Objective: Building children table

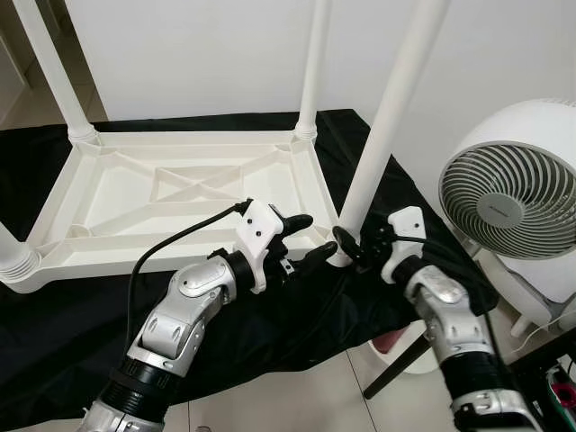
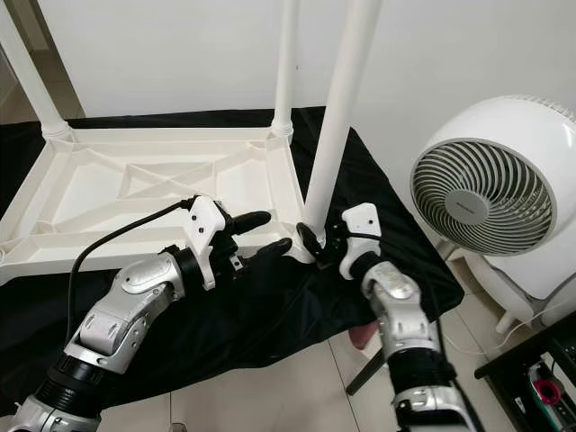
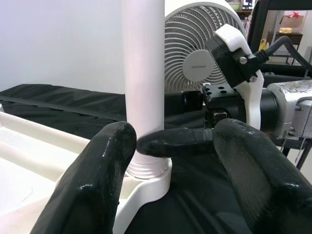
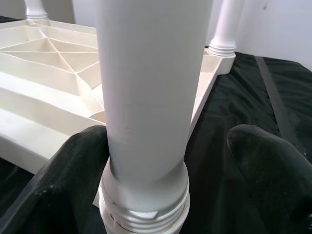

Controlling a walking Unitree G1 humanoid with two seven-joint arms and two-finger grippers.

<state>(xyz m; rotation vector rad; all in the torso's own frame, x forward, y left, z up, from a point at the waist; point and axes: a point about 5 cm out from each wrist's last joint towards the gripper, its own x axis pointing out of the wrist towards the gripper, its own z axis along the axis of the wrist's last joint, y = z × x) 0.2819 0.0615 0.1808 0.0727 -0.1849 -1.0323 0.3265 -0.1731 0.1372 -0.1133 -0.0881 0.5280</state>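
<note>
Nearest the camera, both silver arms reach up from the lower edge of the head view, their lower parts cut off by the frame. The left gripper (image 1: 304, 237) hangs with its two black fingers spread, holding nothing, aimed at the near right corner of the upturned white table top (image 1: 126, 193), which lies on a black cloth (image 1: 72, 333) over a surface whose own form is hidden. The right gripper (image 1: 349, 245) sits at about 3 o'clock of that corner, at the foot of the table leg (image 1: 382, 135) standing in its socket; in the right wrist view one finger (image 4: 58, 185) touches the leg's base and the other (image 4: 273, 175) stands apart from it, so the fingers are spread around the leg rather than clamped. Whether the leg is fully seated cannot be told. Farther back, at 11 and 12 o'clock, two more legs (image 1: 310, 67) rise from the far corners and run out of frame; a fourth at 9 o'clock is mostly cut off. At 2 o'clock stands a white fan (image 1: 513, 193), partly cropped, before a white wall.
</note>
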